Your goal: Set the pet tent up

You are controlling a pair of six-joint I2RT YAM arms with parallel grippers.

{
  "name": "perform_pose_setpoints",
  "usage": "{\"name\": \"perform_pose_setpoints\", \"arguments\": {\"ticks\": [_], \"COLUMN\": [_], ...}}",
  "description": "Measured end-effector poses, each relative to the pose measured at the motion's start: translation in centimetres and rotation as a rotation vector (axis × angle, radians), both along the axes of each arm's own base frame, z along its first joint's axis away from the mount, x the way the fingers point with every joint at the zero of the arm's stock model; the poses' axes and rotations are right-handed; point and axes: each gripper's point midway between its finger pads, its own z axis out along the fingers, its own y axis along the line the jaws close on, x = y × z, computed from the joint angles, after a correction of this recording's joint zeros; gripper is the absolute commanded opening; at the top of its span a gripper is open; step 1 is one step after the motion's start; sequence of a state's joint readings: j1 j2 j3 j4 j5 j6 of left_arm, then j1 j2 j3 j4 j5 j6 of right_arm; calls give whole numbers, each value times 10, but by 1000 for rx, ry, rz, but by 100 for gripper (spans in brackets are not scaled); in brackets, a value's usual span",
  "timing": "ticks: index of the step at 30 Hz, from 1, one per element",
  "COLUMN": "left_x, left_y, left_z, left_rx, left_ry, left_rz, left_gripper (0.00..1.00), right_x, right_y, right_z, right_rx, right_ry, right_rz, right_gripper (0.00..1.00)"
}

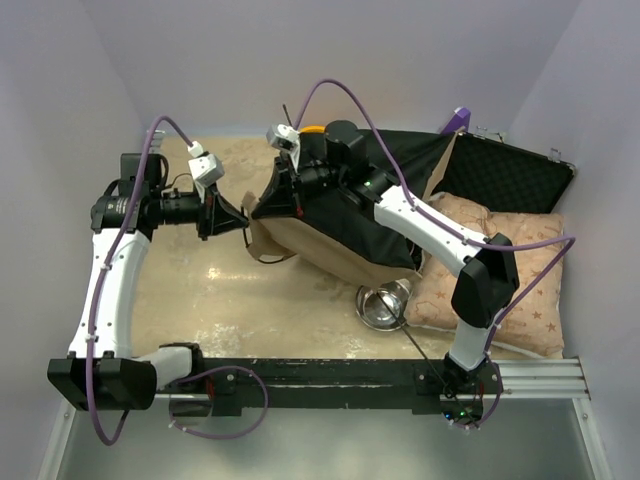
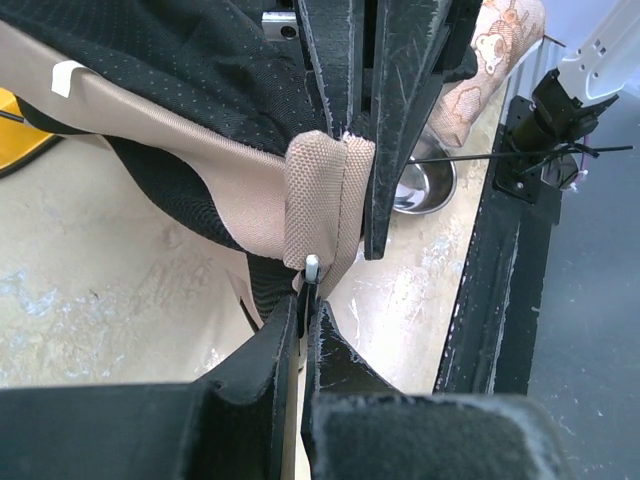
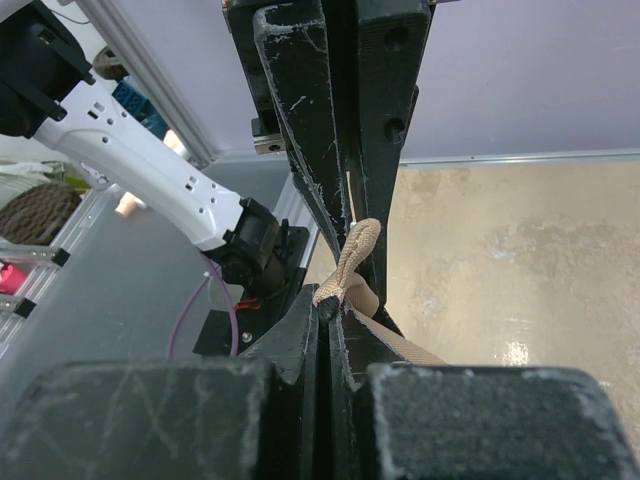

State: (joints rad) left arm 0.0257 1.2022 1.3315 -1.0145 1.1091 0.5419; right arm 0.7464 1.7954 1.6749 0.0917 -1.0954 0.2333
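The pet tent (image 1: 345,225) lies collapsed mid-table, tan fabric with black lining. My left gripper (image 1: 240,220) is at its left corner. In the left wrist view it (image 2: 307,305) is shut on a thin pole end with a white tip (image 2: 312,268), which sits at a tan webbing loop (image 2: 318,200) on the tent corner. My right gripper (image 1: 283,200) reaches over the tent from the right. In the right wrist view it (image 3: 335,305) is shut on that webbing loop (image 3: 352,258). The two grippers face each other, nearly tip to tip.
A star-patterned cushion (image 1: 520,285) lies at the right, a steel bowl (image 1: 383,305) in front of the tent. An open black case (image 1: 510,175) stands at the back right, a yellow feeder (image 1: 313,129) behind the tent. A black rail (image 1: 330,378) runs along the near edge.
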Motion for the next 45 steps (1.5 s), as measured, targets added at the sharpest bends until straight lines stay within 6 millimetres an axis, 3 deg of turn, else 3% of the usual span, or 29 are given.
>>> {"name": "perform_pose_setpoints", "arguments": {"ticks": [25, 45], "left_x": [-5, -8], "left_y": [-1, -2], "left_z": [-10, -18], "left_rx": [4, 49], "left_ry": [25, 85], "left_rz": [2, -1], "left_gripper": [0, 0], "right_x": [-4, -3], "right_y": [1, 0], "right_z": [2, -17], "right_rx": [16, -28], "right_ry": [4, -155], "right_rz": [23, 22], "right_gripper": [0, 0]}}
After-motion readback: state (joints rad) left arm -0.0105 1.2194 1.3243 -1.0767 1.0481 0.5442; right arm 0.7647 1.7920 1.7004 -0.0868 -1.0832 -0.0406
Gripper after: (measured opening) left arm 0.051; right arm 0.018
